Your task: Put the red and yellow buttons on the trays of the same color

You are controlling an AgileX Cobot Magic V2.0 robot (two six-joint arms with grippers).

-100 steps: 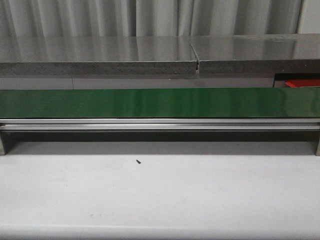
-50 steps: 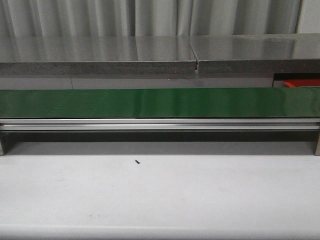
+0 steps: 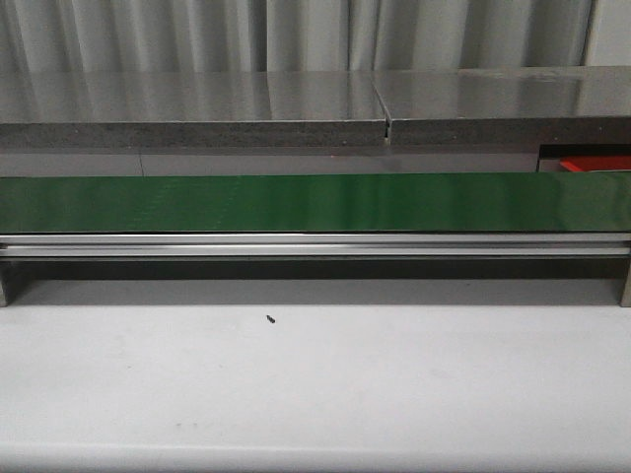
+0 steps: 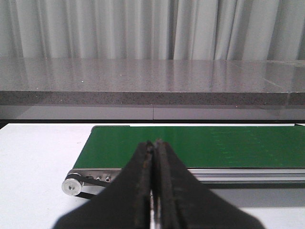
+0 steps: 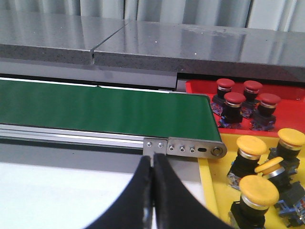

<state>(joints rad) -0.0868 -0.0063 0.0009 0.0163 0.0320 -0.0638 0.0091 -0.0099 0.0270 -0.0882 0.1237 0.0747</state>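
I saw both claws pressed together, empty; beyond my right claw (image 5: pixel 153 164) sat yellow buttons (image 5: pixel 258 192) and red buttons (image 5: pixel 234 98) in matching trays.

Both the left pincer (image 4: pixel 153 181) and the right pincer (image 5: pixel 153 191) are closed, fingers pressed together, holding nothing.

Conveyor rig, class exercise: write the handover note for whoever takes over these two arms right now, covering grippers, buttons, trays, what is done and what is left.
Left gripper: shut, holding nothing, facing the green belt.
Right gripper: shut, holding nothing, near the belt's end.
Red tray: four red buttons in it.
Yellow tray: four yellow buttons in it, one lying tilted.
Done: every visible button sits on its matching colour.
Left: no buttons show on the belt; wait for more.
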